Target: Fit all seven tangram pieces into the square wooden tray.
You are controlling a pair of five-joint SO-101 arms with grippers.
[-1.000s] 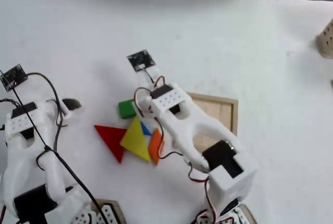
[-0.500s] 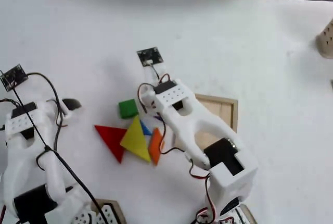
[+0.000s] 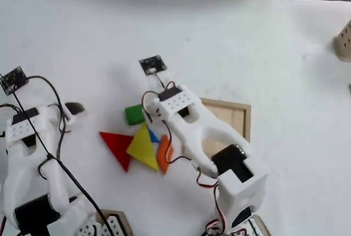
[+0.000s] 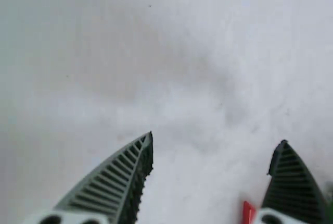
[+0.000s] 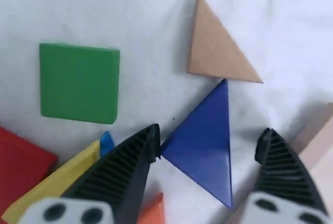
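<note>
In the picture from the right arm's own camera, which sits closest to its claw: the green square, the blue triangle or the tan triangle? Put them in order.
1. Blue triangle: lying between the open fingers of the right gripper.
2. Tan triangle: just past the blue one's tip.
3. Green square: farthest, off to one side.
</note>
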